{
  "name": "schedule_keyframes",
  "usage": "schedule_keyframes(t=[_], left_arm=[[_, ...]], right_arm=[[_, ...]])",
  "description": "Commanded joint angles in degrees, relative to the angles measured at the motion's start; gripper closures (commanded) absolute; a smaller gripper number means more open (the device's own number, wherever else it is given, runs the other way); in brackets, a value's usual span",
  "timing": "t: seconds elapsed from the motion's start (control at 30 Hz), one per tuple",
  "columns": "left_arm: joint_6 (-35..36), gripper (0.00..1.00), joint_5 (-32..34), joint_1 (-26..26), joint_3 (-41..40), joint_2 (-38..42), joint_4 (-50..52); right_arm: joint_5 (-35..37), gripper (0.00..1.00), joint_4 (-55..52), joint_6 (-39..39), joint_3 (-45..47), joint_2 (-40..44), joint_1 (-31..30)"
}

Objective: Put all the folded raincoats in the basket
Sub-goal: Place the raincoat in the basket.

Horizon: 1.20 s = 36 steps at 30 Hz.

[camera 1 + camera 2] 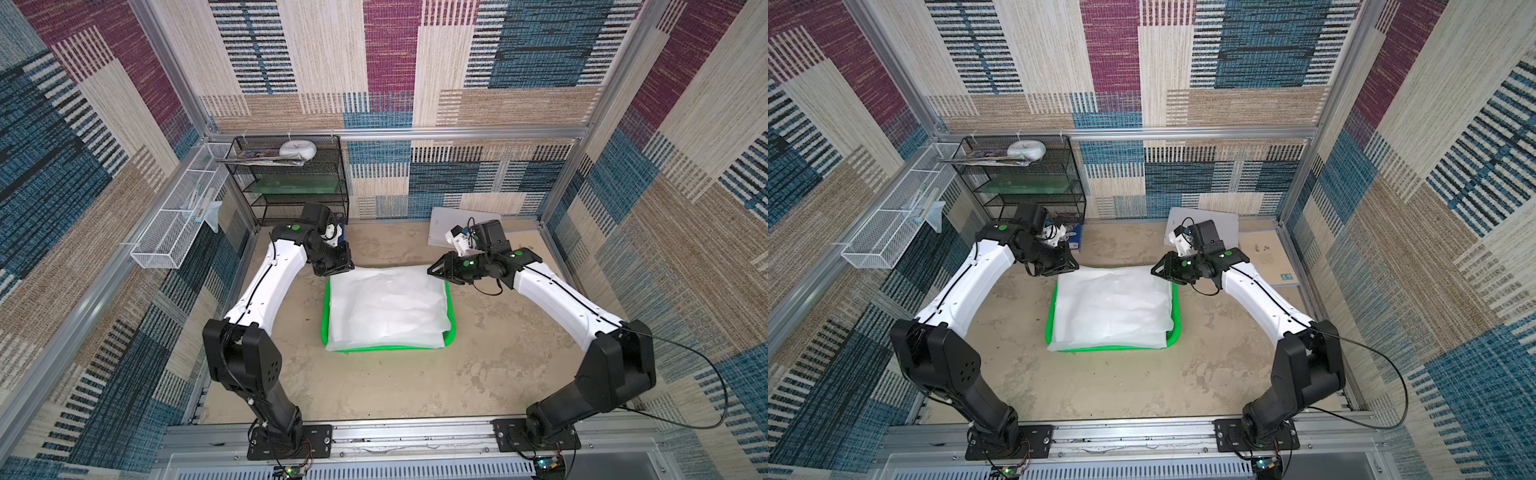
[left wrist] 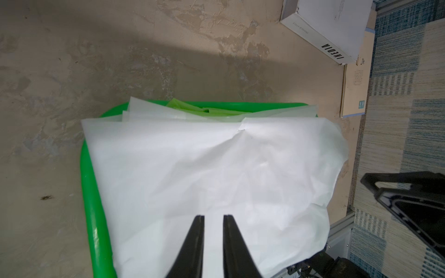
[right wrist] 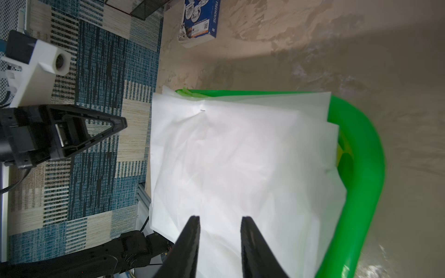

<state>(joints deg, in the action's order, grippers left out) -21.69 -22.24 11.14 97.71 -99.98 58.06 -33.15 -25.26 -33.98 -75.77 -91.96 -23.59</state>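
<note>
the raincoat [image 1: 386, 307] lay in the basket [image 1: 450, 337], spilling over the far rim, likely being too broad to sit inside; the left gripper [image 2: 213, 216] hung over one far corner, jaws slightly apart and empty; the right gripper [image 3: 220, 217] over the other, jaws wider, also empty

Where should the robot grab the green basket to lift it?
Probably the bare rim at the basket corner that is near and on the robot's right, coming straight down from above. There the raincoat leaves the thick rolled edge and a gap inside uncovered. The far edge is partly buried under plastic.
</note>
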Motion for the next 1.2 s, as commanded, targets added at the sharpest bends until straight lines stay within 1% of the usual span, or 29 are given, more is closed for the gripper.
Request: schedule_keyframes(t=[0.0,0.1,0.2,0.27,0.33,0.47,0.6,0.7,0.77,0.83,0.9,0.97,1.0,1.07,1.17], left_arm=[[-0.7,0.84,0.8,-0.1,0.6,-3.2,-2.6],[-0.7,0.87,2.6,-0.3,0.0,-5.7,-4.5],[-0.8,0.9,3.9,-0.7,-0.5,-8.4,-6.2],[-0.3,0.91,5.0,-1.2,-0.5,-10.2,-6.9],[-0.4,0.91,7.5,-2.1,-0.6,-11.2,-7.2],[-1.5,0.91,6.2,-5.3,-1.4,-11.8,-8.8],[-0.1,0.91,4.8,-5.8,-1.4,-11.5,-8.1],[0.7,0.89,4.0,-5.9,-1.4,-10.8,-6.5],[0.9,0.89,3.3,-5.8,-1.9,-8.8,-5.9],[0.9,0.88,1.3,-5.8,-3.6,-4.7,-5.9],[-0.1,0.88,0.4,-5.3,-7.7,1.3,-6.9],[-1.0,0.87,-3.8,-4.1,-12.8,7.0,-8.8],[-1.4,0.87,-6.2,-2.9,-15.5,9.7,-9.6],[-1.7,0.87,-8.2,0.6,-19.8,13.4,-9.9],[-2.5,0.89,-8.6,5.8,-27.5,19.1,-10.6]], right_arm=[[-3.6,0.67,7.0,-4.6,-0.8,-4.0,-0.6],[-3.4,0.68,9.3,-5.2,-1.0,-7.5,-1.1],[-0.9,0.69,8.0,-3.8,-1.6,-10.5,-1.0],[2.6,0.69,4.9,-2.8,-1.9,-11.9,-1.0],[4.0,0.69,5.2,-2.2,-0.8,-12.1,-1.0],[5.7,0.69,5.8,-1.5,0.5,-12.3,-0.8],[7.3,0.69,4.3,-0.5,0.2,-12.5,-0.8],[7.9,0.68,3.1,-0.1,-0.2,-11.2,-0.7],[6.5,0.68,2.5,-0.3,-0.6,-8.7,-0.8],[4.3,0.66,2.6,-0.6,-0.5,-5.1,-1.2],[2.3,0.66,1.8,-1.1,-0.2,-1.8,-1.7],[0.4,0.66,1.6,-1.9,0.9,0.3,-2.9],[-0.2,0.65,1.6,-2.3,1.9,1.3,-3.9],[-1.2,0.66,2.4,-3.5,4.1,2.7,-6.2],[-1.4,0.65,4.0,-4.4,8.2,4.5,-9.4]])
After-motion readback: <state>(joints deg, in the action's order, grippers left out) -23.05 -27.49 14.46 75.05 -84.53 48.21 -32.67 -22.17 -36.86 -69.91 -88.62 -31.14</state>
